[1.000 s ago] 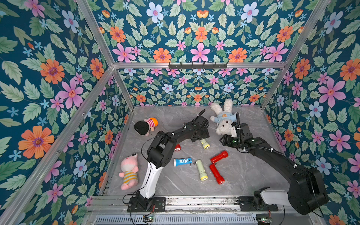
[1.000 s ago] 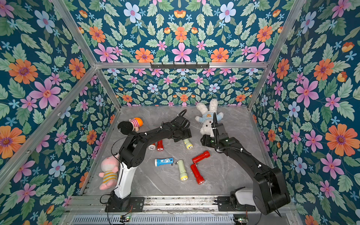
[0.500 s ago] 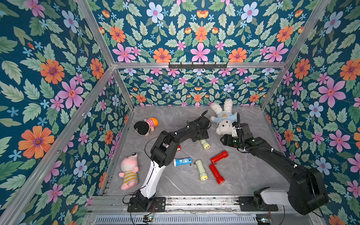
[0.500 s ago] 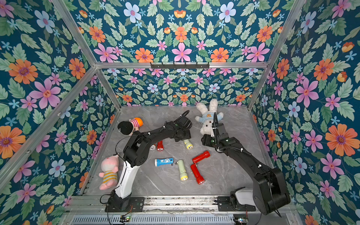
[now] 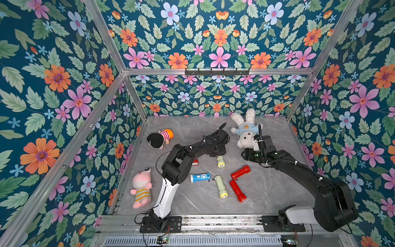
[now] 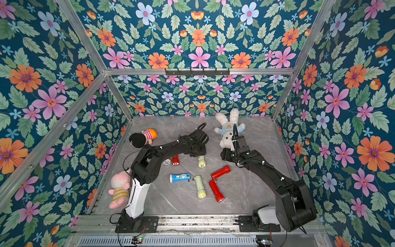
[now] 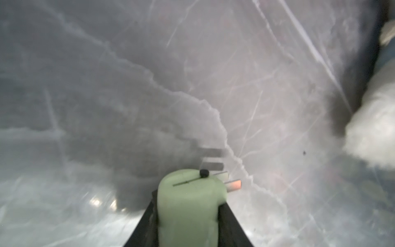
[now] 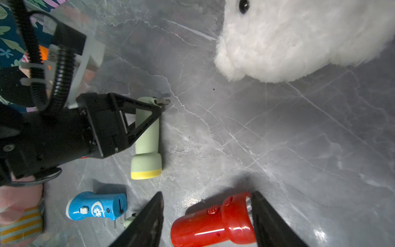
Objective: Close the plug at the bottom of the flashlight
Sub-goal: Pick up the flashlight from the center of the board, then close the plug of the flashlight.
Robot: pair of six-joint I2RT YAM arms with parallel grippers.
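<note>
While grey marble table (image 5: 267, 192) lies strewn with other flashlights (image 5: 200, 177), right gripper (image 8: 207, 194) hangs right of centre, fingers spread, empty. Left gripper (image 7: 188, 205) clenched round pale green flashlight (image 8: 147, 136), mid-table. Long axis runs near-to-far: yellow lens end (image 8: 146, 174) points near, plug end (image 7: 188, 179) far. Metal prongs (image 7: 234, 185) stick out there.

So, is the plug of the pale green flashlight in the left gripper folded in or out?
Out: two metal prongs project from the end of the pale green flashlight, which the left gripper clamps.
</note>
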